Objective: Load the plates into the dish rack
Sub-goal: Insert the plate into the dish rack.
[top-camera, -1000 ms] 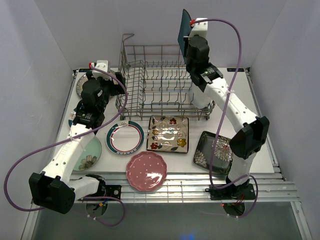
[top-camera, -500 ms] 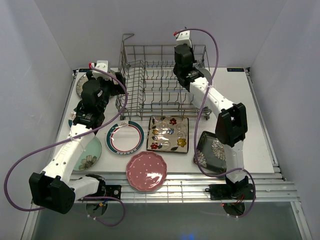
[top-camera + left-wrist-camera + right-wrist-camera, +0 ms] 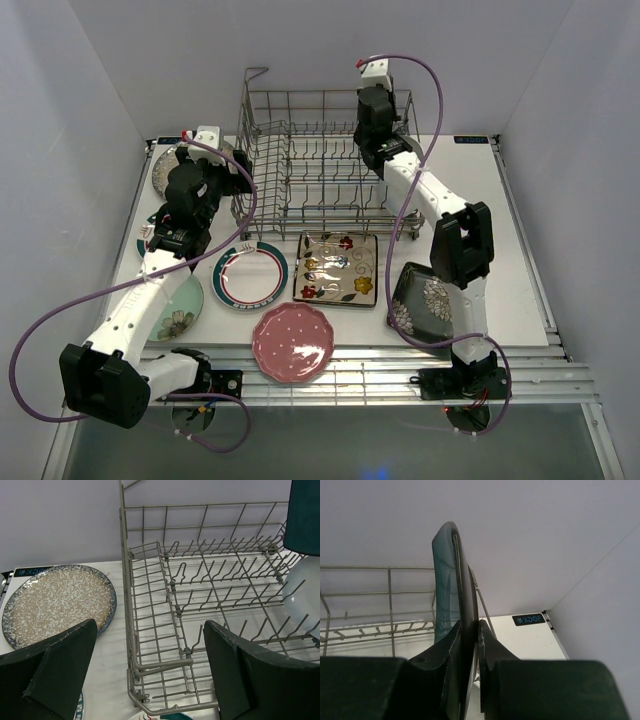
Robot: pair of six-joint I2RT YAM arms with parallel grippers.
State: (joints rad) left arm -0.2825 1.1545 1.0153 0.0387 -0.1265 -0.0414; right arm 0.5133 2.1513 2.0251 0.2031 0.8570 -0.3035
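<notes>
Down it comes! The right arm had the teal plate hoisted high over the far right corner of the dish rack a second ago, and it has now dropped low over the tines. In the last half second it has only nudged a touch. The left arm has barely stirred.

The right gripper has its fingers pinching the plate's rim, and the plate stands on edge, thin as a blade from the wrist view. From the left wrist, its lower edge hangs just above the far right tines, with a pale plate already in the rack beneath it. The slot lies straight below, and I'd say the plate isn't seated yet.

The left gripper hovers by the rack's left wall, fingers spread wide and empty. The speckled plate lies on the tabletop just left of it, so that arm is the nearer one there.
</notes>
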